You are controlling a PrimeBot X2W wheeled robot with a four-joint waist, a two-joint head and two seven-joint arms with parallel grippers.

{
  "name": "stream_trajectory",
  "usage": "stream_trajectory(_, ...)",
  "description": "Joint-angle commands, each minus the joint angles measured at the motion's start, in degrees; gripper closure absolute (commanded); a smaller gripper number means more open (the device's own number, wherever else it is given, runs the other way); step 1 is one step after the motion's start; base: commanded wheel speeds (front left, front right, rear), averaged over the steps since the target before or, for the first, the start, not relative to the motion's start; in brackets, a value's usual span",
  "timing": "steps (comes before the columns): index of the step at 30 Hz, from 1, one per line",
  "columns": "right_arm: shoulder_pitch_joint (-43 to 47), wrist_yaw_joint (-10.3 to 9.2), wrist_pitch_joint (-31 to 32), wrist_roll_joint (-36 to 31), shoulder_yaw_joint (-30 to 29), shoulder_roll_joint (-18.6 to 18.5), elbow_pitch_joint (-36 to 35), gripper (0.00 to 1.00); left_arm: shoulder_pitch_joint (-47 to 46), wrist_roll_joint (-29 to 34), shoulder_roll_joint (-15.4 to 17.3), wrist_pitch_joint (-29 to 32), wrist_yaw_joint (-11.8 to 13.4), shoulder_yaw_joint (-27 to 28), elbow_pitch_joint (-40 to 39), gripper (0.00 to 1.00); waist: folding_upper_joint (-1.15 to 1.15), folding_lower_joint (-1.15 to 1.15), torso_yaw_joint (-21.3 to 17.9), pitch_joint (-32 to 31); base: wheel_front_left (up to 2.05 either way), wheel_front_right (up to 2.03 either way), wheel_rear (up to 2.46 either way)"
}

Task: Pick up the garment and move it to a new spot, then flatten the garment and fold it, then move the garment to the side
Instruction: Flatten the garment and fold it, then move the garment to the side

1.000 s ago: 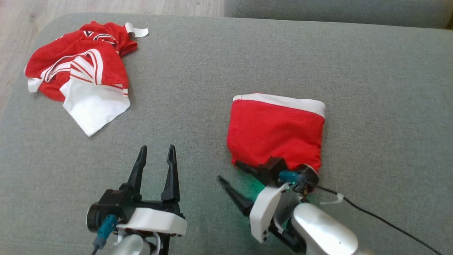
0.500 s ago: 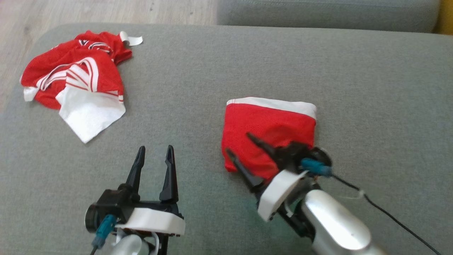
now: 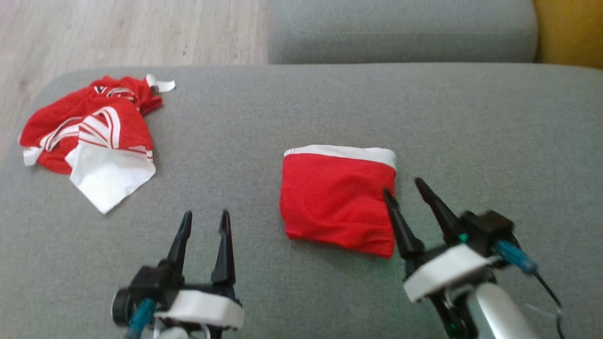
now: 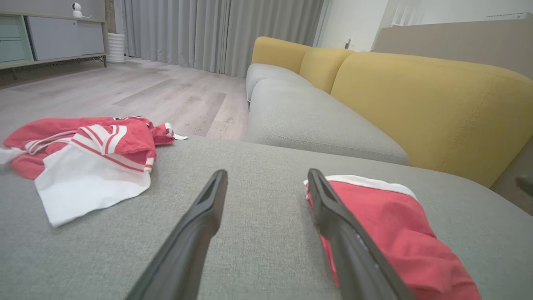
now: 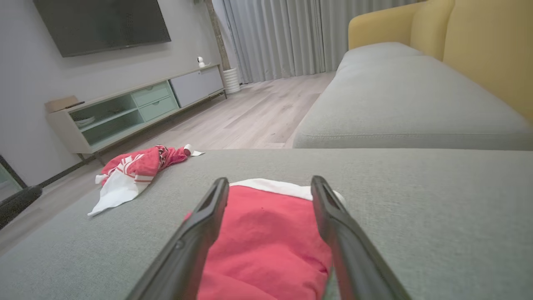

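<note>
The folded red garment [image 3: 337,205] with a white band along its far edge lies flat on the grey cushion [image 3: 301,108]. My right gripper [image 3: 401,186] stands open at its right edge, the left fingertip just over the cloth, holding nothing. In the right wrist view the garment [image 5: 266,237] spreads beneath my right gripper [image 5: 270,180]. To the left of the garment, my left gripper [image 3: 206,214] is open and empty above bare cushion. In the left wrist view the garment [image 4: 387,225] lies right of my left gripper [image 4: 267,173].
A crumpled red and white garment [image 3: 89,141] lies at the cushion's far left corner, near the edge above the wooden floor [image 3: 118,33]. A second grey seat [image 3: 400,30] and a yellow backrest [image 4: 429,108] lie beyond. A low TV cabinet [image 5: 125,112] stands across the room.
My right gripper has opened fully, left the folded garment's near edge and swung to its right side, fingers now pointing away. The head view has tilted up. The left gripper has stayed put.
</note>
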Motion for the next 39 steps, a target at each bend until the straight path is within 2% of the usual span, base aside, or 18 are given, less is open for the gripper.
stream_trajectory(1, 0.65, 0.43, -0.69, -0.49, -0.41, 0.69, -3.31, 0.0, -0.26, -0.26, 1.23, -0.22, 0.36, 1.73, -1.26, 0.0, 0.0, 0.0, -0.4, -1.12, 0.0, 0.0, 0.0)
stream_trajectory(8, 6.19, 0.43, -0.36, -1.67, -5.96, 0.69, -7.49, 0.0, 2.38, -0.85, 1.41, -0.48, 0.28, 2.55, -0.87, 0.0, 0.0, 0.0, -0.46, -1.91, 0.0, 0.0, 0.0)
stream_trajectory(18, 9.28, 0.43, 0.37, -3.38, -10.73, 0.69, -10.16, 0.0, 3.28, -0.73, 1.37, -0.65, 0.13, 3.56, -0.93, 0.0, 0.0, 0.0, 0.07, -2.07, 0.0, 0.0, 0.0)
stream_trajectory(39, 9.79, 0.43, 2.2, -4.74, -11.79, 0.69, -11.0, 0.0, 3.15, -0.44, 0.86, -0.75, -0.33, 4.34, -0.45, 0.0, 0.0, 0.0, 0.13, -1.49, 0.0, 0.0, 0.0)
